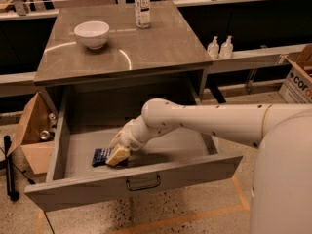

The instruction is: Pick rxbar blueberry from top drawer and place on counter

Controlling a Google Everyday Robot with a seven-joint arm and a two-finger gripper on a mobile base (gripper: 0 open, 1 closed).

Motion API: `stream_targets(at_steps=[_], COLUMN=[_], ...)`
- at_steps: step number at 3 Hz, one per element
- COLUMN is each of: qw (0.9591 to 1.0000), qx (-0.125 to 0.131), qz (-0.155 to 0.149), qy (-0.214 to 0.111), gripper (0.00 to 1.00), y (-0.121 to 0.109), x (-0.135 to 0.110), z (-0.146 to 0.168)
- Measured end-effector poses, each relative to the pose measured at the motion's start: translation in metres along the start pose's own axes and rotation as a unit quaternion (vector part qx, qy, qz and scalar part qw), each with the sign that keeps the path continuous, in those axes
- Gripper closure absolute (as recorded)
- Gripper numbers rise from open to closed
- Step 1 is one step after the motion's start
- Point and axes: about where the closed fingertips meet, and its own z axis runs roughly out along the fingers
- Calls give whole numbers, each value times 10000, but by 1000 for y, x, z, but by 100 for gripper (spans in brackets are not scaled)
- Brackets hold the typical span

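The rxbar blueberry (100, 156), a small dark navy bar, lies flat on the floor of the top drawer (73, 191), near its front left. The drawer is pulled wide open below the counter (146, 48). My gripper (117, 151) reaches down into the drawer from the right. It sits at the bar's right end, touching or just over it, and hides that end. The pale arm stretches across the drawer's right half.
A white bowl (91, 33) and a clear bottle (142, 6) stand on the counter. Two small pump bottles (219, 48) sit on a pale ledge at the right. An open cardboard box (30, 130) is on the floor at the left, and another box (298, 79) is at the right.
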Motion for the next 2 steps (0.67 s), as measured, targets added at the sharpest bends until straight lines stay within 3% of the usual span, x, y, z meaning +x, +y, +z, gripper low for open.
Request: stream_targets(at_steps=[2], qw=[10000], qx=[2], qz=[-1], qy=[-2], gripper=[100], y=[0], x=[0], z=[0])
